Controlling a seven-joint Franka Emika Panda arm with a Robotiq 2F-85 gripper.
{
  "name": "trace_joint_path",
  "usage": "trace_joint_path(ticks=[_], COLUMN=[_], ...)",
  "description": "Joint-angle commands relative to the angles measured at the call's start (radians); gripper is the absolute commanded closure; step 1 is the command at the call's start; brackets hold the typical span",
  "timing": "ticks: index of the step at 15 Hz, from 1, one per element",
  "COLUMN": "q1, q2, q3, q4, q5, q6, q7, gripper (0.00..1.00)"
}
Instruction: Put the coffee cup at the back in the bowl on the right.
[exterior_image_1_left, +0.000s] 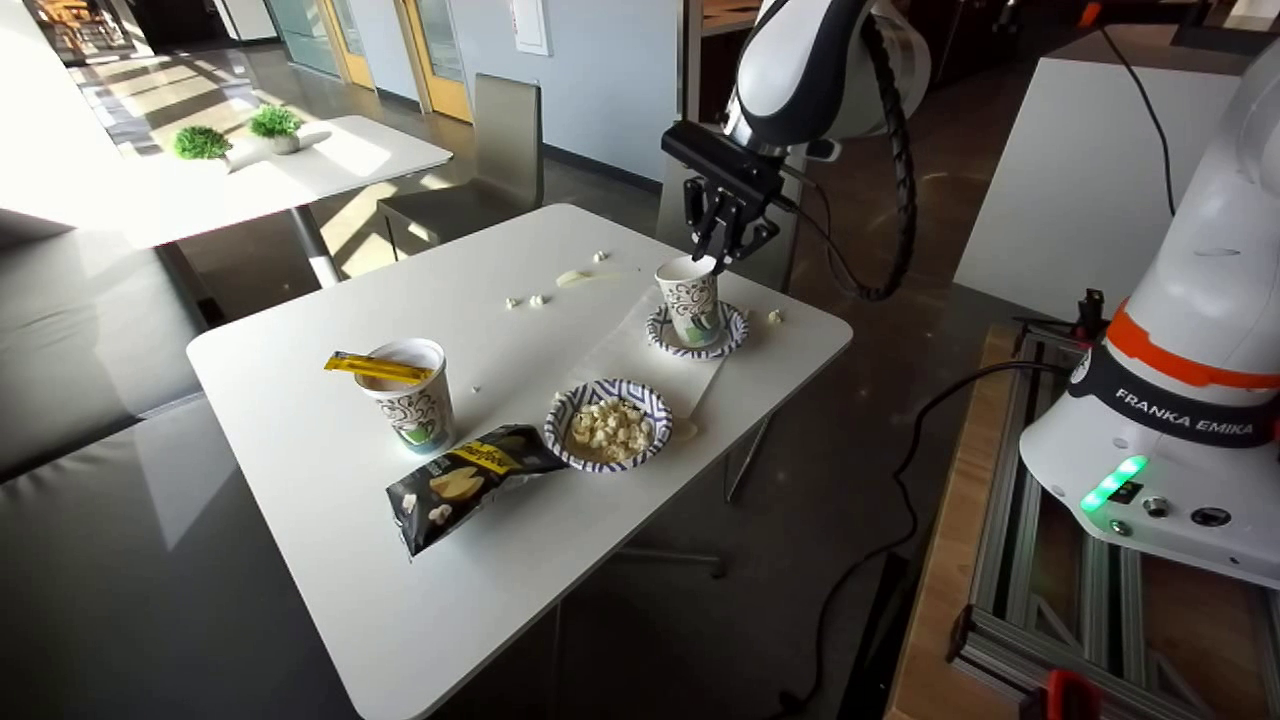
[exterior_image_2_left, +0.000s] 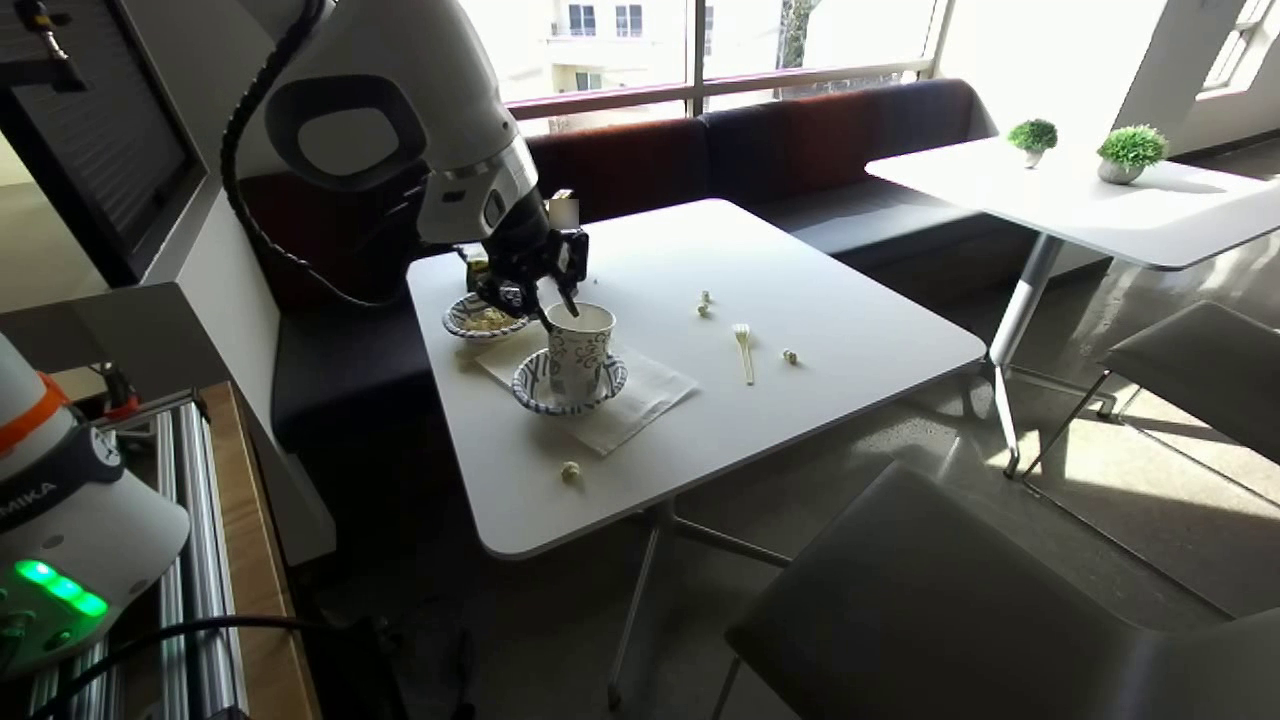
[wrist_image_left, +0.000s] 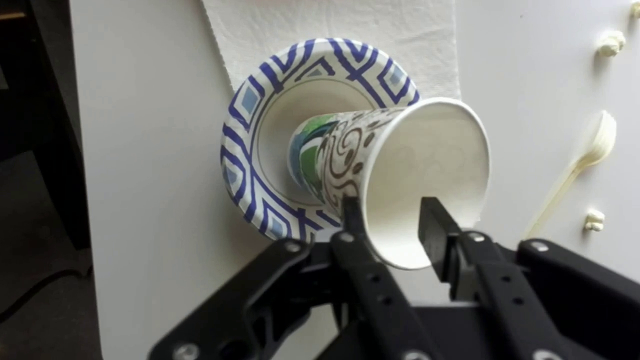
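Observation:
The coffee cup (exterior_image_1_left: 690, 308), whitish with brown swirls and a green base, stands upright in the white-and-blue patterned bowl (exterior_image_1_left: 738, 338). The cup (exterior_image_2_left: 578, 352) and bowl (exterior_image_2_left: 530, 393) also show in an exterior view, at the near part of the table. In the wrist view the cup (wrist_image_left: 350, 145) leans toward the right over the bowl (wrist_image_left: 247, 100) because of the viewing angle. My gripper (wrist_image_left: 390, 215) is open at the cup's rim. One finger is outside the cup wall and the other is over or inside its mouth, with a gap between them. My gripper (exterior_image_1_left: 708, 262) points down.
A second cup (exterior_image_1_left: 415, 412) has a yellow packet across its top. A patterned bowl of popcorn (exterior_image_1_left: 655, 405) and a black snack bag (exterior_image_1_left: 480, 482) are beside it. A napkin (exterior_image_2_left: 650, 395) lies under the bowl. A pale fork (exterior_image_2_left: 745, 358) and popcorn pieces (exterior_image_2_left: 570, 472) lie around.

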Motion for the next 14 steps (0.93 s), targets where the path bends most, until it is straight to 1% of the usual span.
trace_joint_path(ticks=[1,2,3,5,6,7,8,9,12,14], q1=[0.022,0.026,0.019,0.036,0.026,0.021,0.016,0.026,0.047,0.057], q2=[-0.09,-0.133,-0.087,-0.144,-0.144,-0.173,-0.161,-0.139,-0.151,-0.158], q3=[0.013,0.011,0.009,0.008,0.015,0.037,0.062,0.079,0.156,0.213], q4=[-0.057,-0.086,-0.013,-0.016,-0.013,-0.044,-0.044,-0.013,-0.015,-0.004], q5=[0.069,0.058,0.056,0.069,0.028,-0.001,-0.036,-0.043,-0.105,-0.173], q6=[0.029,0.019,-0.012,-0.078,-0.104,-0.108,-0.103,-0.12,-0.136,-0.15], q7=[-0.09,-0.11,-0.143,-0.237,-0.261,-0.282,-0.285,-0.306,-0.315,-0.3], gripper=[0.33,0.26,0.17,0.02,0.0,0.0,0.0,0.0,0.0,0.0])
